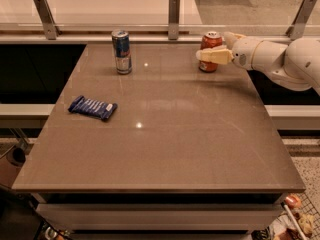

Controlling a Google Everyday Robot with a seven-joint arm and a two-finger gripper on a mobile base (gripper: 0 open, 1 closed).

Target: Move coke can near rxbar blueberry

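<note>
Camera view: tool (216, 49) (at coke can (211, 40))

Dim warm overhead light, small glare spots on table (150, 154), gripper (214, 45) pale at coke can (207, 65), far right.

The gripper (214, 48), at the far right of the counter (175, 144), covers the middle of the coke can (212, 38), hiding its lettering. The arm (295, 61) is cut off by the right edge. Print on the rxbar blueberry (92, 107) is too small to read.
</note>
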